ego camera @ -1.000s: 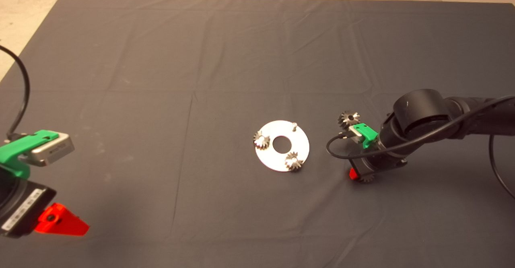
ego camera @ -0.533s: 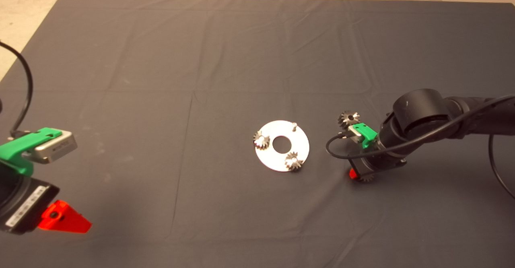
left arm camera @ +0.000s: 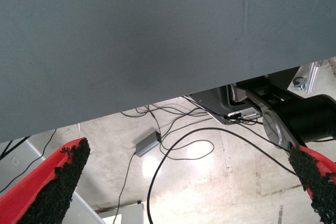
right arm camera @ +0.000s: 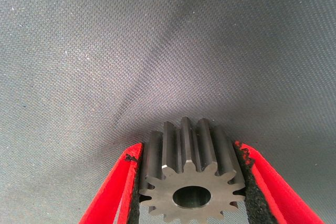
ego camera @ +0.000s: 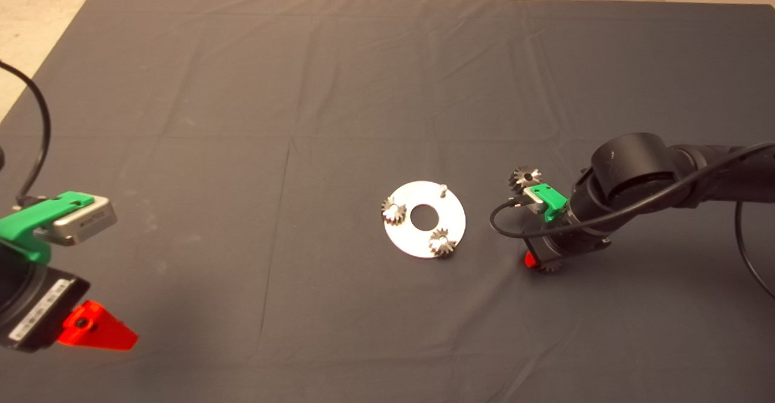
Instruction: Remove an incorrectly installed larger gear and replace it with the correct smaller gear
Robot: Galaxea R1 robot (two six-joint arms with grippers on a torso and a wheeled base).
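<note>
the right gripper [right arm camera: 187, 182], just right of the round silver metal plate [ego camera: 451, 221], clamps the small dark grey metal gear [right arm camera: 188, 179] low over the dark mat [ego camera: 303, 118]. the left gripper [left arm camera: 184, 182] is parked wide apart, well left of the plate.

Mat [ego camera: 242, 118] open from 9 through 12 to 2 o'clock of disc [ego camera: 451, 233]; wide passage there. On disc: gear at 9 [ego camera: 393, 211], gear at 5 [ego camera: 442, 243], bare pin [ego camera: 444, 190] at 1. At 3 o'clock, lane blocked: larger gear [ego camera: 525, 178], right gripper [ego camera: 542, 264] w/ arm and cable.
</note>
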